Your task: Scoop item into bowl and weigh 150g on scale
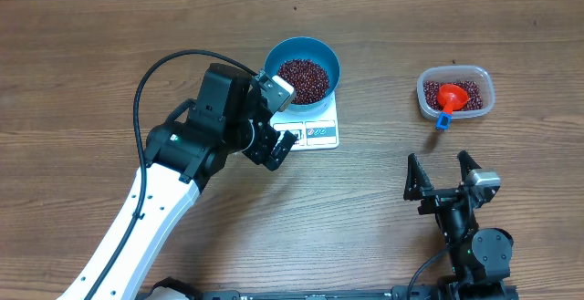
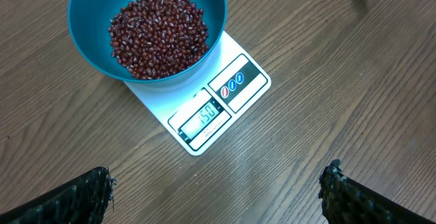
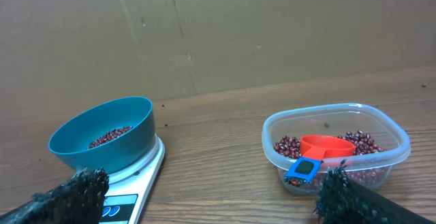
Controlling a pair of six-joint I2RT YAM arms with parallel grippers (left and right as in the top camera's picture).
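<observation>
From overhead, the bowl point(image 1: 270, 61) of beans point(image 1: 303, 78) sits on the scale point(image 1: 318, 132). My left hand point(image 1: 274, 148) hovers spread just beside it, and my right hand point(image 1: 442, 174) is spread and empty, near the tub point(image 1: 424, 101). In the left wrist view the display point(image 2: 206, 118) seems to read 150, so I'd avoid touching the scale or surface. In the right wrist view the scoop point(image 3: 320, 152) lies in the tub.

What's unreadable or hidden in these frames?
The scale display: overhead, too small.
Most of the scale top: every view, under the bowl.
The left fingers, right fingers: wrist views, cut by bottom edge.
Inside the scoop: right wrist, rim blocks it.
Some beans in the tub: under the scoop.
</observation>
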